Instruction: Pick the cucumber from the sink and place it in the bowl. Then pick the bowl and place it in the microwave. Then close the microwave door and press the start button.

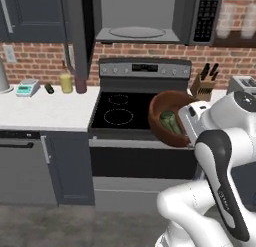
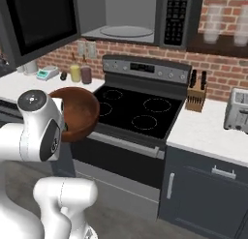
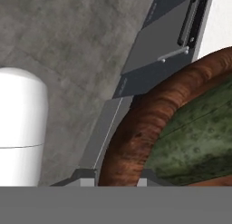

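The microwave [image 1: 145, 21] stands open above the stove [image 1: 125, 111], its glass turntable bare; the right base view shows its door [image 2: 38, 22] swung out, dark glass facing the room. The wooden bowl [image 1: 167, 116] hangs tilted in front of the stove, pinched at its rim by the tool [image 3: 118, 182]. The left base view shows the knobbly green cucumber [image 1: 171, 123] inside.

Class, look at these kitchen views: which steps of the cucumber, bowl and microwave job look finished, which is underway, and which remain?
Done: the cucumber lies in the bowl. Underway: the gripper grips the bowl's rim, holding it tilted in the air before the stove. Left: set the bowl on the turntable of the microwave, shut the open microwave door, press start.
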